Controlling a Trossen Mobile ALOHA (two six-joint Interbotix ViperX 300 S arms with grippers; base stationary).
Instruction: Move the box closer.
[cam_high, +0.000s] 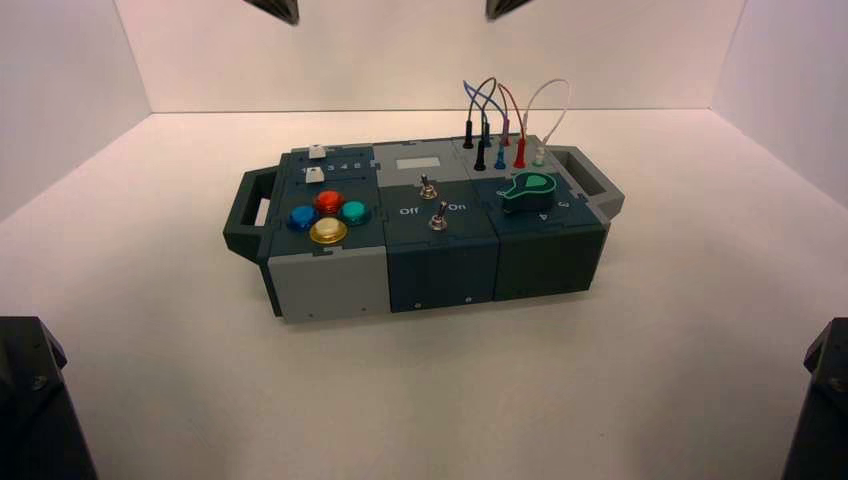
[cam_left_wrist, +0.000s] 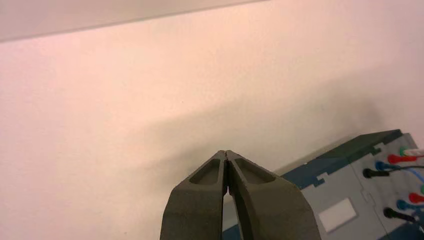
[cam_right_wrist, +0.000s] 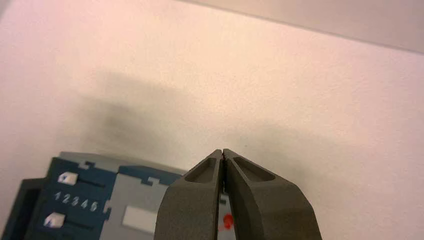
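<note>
The box (cam_high: 440, 255) is long, dark teal and grey, and stands on the white table a little past its middle, slightly turned. It has a handle at its left end (cam_high: 250, 212) and at its right end (cam_high: 597, 180). On top are coloured round buttons (cam_high: 327, 215), two toggle switches (cam_high: 432, 203), a green knob (cam_high: 528, 188) and plugged wires (cam_high: 500, 120). My left gripper (cam_left_wrist: 227, 152) is shut and empty, held off the box, whose corner shows in the left wrist view (cam_left_wrist: 350, 200). My right gripper (cam_right_wrist: 222, 151) is shut and empty, behind the box's wired end.
White walls close the table at the back and both sides. Dark arm parts sit at the near left corner (cam_high: 30, 400) and near right corner (cam_high: 822, 400). Bare table (cam_high: 420, 400) lies between the box and the near edge.
</note>
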